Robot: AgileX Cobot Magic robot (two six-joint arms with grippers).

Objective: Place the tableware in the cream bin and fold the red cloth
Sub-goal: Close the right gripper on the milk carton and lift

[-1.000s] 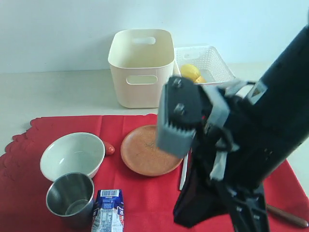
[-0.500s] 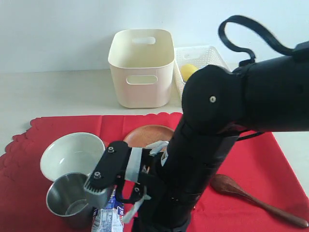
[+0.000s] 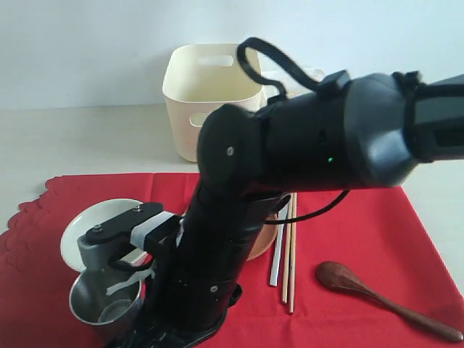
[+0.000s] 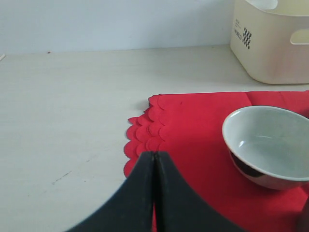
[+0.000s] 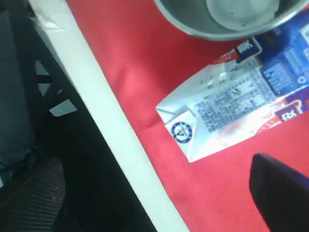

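exterior view: the red cloth (image 3: 355, 225) lies flat on the table (image 3: 72, 138), with its scalloped edge at the far left. at lower left the pale bowl (image 3: 80, 232) sits on it, and the steel cup (image 3: 98, 308) is just below. the right pincer (image 3: 119, 246) hangs over the cup on a black arm (image 3: 290, 152) that fills the middle; i cannot tell whether its fingers are apart or together. the cream bin (image 3: 206, 80) stands at upper centre, off the cloth. right of the arm lie the silver knife (image 3: 276, 254), the chopsticks (image 3: 290, 246) beside it, then the dark spoon (image 3: 377, 293) at lower right. left wrist view: the left pincer (image 4: 154, 154) is pressed together near the cloth's scalloped edge. right wrist view: a milk carton (image 5: 227, 113) lies on the cloth beside the cup.
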